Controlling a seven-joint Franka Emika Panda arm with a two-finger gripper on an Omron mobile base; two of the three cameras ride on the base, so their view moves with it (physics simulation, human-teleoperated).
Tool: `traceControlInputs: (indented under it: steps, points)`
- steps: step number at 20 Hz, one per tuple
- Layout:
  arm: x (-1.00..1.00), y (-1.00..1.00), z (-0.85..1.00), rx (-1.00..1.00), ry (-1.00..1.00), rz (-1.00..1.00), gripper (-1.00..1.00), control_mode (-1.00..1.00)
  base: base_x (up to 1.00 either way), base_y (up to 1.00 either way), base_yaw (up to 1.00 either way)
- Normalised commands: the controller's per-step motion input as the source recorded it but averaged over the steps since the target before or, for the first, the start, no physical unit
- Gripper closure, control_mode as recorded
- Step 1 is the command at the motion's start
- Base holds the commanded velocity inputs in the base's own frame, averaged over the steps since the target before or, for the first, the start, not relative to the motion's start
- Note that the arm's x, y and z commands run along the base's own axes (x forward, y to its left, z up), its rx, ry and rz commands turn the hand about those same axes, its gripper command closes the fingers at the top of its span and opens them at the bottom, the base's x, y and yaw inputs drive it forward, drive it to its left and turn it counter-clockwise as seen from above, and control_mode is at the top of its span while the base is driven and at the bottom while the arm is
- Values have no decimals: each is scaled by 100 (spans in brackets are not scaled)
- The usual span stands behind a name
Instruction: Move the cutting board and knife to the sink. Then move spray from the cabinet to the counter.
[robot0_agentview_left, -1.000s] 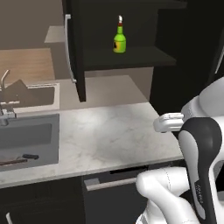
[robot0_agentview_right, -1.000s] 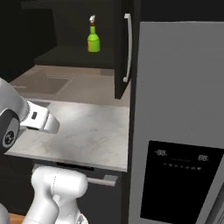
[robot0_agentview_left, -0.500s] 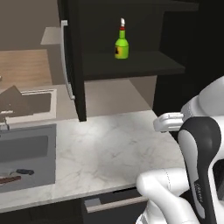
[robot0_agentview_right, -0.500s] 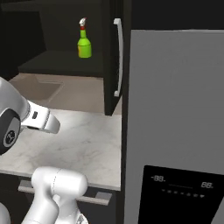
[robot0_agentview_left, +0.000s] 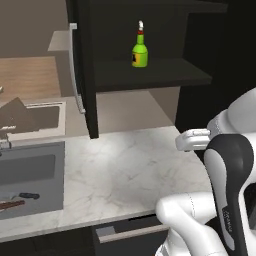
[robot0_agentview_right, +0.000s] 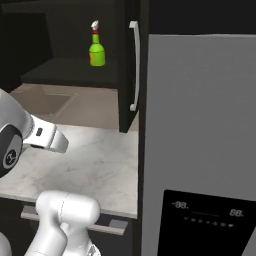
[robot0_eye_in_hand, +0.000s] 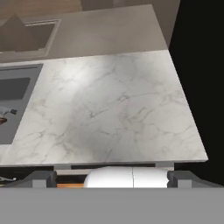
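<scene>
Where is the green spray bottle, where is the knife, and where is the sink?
spray (robot0_agentview_left: 140, 51): left base view, on the green body above the label.
knife (robot0_agentview_left: 27, 196): left base view, on the black handle.
sink (robot0_agentview_left: 59, 172): left base view, on its right wall.

Both base views look forward from behind over the counter (robot0_agentview_left: 125, 170) into the cabinet (robot0_agentview_right: 125, 60); the hand view looks down on that counter.
</scene>
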Motion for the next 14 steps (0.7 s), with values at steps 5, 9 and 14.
traceControlInputs:
  steps: [5, 9, 14]
  points:
    - [0, 0, 0, 0, 0, 0, -100, 100, 84, 0, 0]
    - [0, 0, 0, 0, 0, 0, -100, 100, 52, 0, 0]
    - [0, 0, 0, 0, 0, 0, -100, 100, 20, -1, 7]
